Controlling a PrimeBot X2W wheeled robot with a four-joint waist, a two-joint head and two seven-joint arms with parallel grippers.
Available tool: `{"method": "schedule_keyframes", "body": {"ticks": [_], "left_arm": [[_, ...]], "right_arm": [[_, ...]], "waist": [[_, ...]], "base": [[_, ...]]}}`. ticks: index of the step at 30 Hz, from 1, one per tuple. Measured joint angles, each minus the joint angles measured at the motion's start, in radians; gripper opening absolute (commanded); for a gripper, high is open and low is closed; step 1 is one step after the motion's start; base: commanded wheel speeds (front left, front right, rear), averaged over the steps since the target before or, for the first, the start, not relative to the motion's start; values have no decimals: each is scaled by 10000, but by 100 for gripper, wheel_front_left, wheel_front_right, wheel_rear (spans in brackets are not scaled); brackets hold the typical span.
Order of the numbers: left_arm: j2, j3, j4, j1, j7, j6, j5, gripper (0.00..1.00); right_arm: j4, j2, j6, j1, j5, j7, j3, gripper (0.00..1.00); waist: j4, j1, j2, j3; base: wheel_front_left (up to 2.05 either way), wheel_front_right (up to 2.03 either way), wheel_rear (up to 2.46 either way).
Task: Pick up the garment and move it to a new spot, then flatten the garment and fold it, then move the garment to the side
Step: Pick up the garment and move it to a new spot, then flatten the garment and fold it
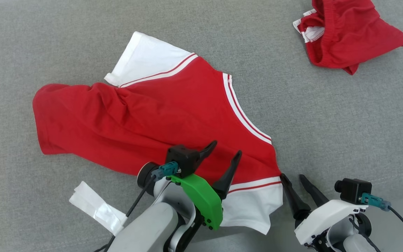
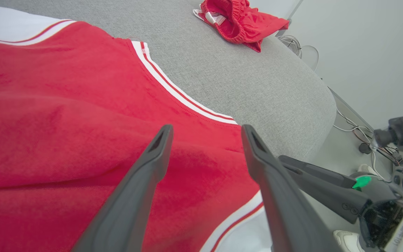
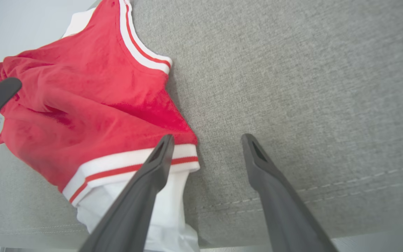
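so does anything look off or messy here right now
Yes. The red shirt lies askew, not flat: its body is bunched into folds beside the far white sleeve. The red shorts sit crumpled at the far right.

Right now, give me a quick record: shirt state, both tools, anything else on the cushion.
shirt: red with white sleeves, spread on the gray cushion, creased at its left end, not folded
left tool: open, over the shirt's near edge, holding nothing
right tool: open, beside the near white sleeve, holding nothing; contact unclear
other cloth: red shorts, crumpled, far right, apart from the shirt
other item: white strip, near left, off the shirt
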Motion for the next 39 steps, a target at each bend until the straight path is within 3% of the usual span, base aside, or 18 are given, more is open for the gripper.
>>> {"method": "schedule_keyframes", "body": {"ticks": [17, 18, 19, 20, 22, 31, 39], "left_arm": [[2, -69, -10, -10, 2, 56, -10, 100], [2, -75, -12, -10, 2, 56, -63, 100], [2, -73, -12, -10, 0, 56, -161, 100], [2, -69, -10, -10, 0, 56, -240, 100], [-2, -4, -8, -10, -65, 56, -261, 100], [424, 1147, 318, -6, -380, 345, -460, 100], [1582, 3095, 1129, 125, -650, 587, -1018, 100]], "right_arm": [[165, 69, 190, 2, 182, 136, 389, 100], [165, 69, 190, 1, 182, 136, 389, 89], [165, 71, 192, 0, 188, 138, 387, 69], [165, 73, 203, 0, 222, 159, 399, 38], [165, 84, 282, 0, 278, 224, 443, 0], [-109, 211, 382, -33, 755, 320, 205, 0], [-332, -75, 353, -239, 748, 307, -174, 0]], "waist": [[347, -1, 0, -97], [387, 0, 0, -104], [426, 0, 0, -110], [467, -1, 0, -117], [542, 0, 0, -130], [614, 0, 0, -73], [601, 0, 0, 36]], "base": [[0, 0, 0], [0, 0, 0], [0, 0, 0], [0, 0, 0], [0, 0, 0], [0, 0, 0], [0, 0, 0]]}}
